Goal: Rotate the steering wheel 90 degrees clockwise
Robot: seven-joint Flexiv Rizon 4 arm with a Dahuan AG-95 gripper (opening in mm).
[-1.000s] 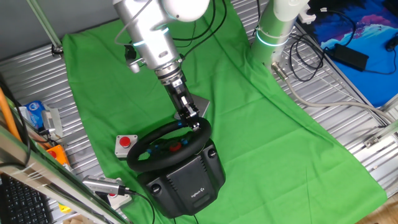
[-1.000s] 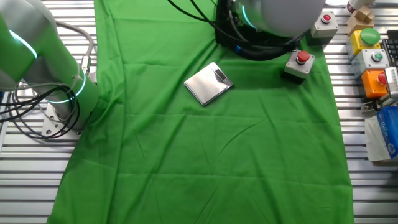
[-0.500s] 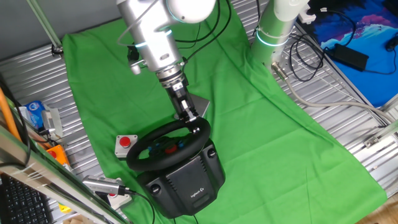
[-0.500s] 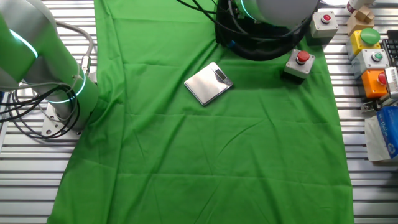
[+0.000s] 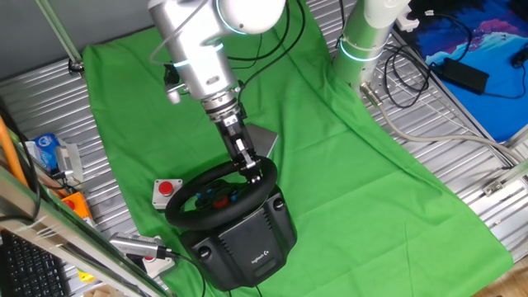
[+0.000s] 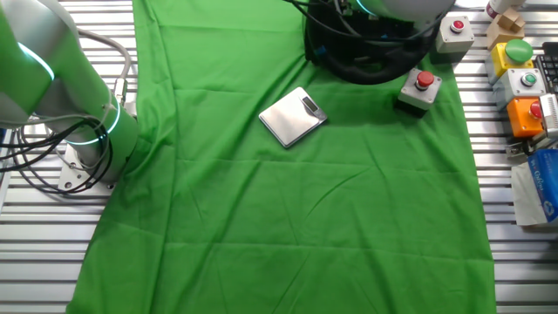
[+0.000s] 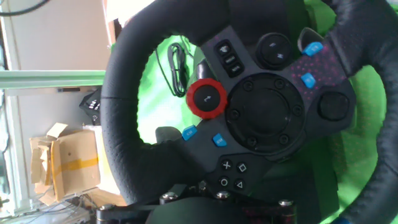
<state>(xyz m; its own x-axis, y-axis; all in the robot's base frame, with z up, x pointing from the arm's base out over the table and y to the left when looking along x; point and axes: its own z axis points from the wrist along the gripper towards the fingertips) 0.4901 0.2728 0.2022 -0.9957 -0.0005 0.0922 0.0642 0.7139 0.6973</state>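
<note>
Wheel (image 5: 218, 196) sits on its black base (image 5: 245, 240) at the near end of the green cloth (image 5: 330, 165), the rim tilted up toward my arm. My claw (image 5: 254, 172) is down at the far right part of the rim, and the fingertips look clamped on it, though from that fixed view the jaws are too small to judge surely. My hand camera shows the rim (image 7: 121, 112) running close past the lens, the hub (image 7: 264, 115) with its red ring button (image 7: 207, 98) and small blue buttons, and a dark bracket of mine along the bottom edge; the fingertips themselves do not show there. So whether I am truly gripping, I cannot tell.

Just left of the wheel a small grey box with a red button (image 5: 166, 190) lies on the cloth. From the other fixed view a silver flat plate (image 6: 292, 117) lies on the cloth, apart from a red-button box (image 6: 420, 89) to its right. The wheel shows there only as a dark mass at the top edge.
</note>
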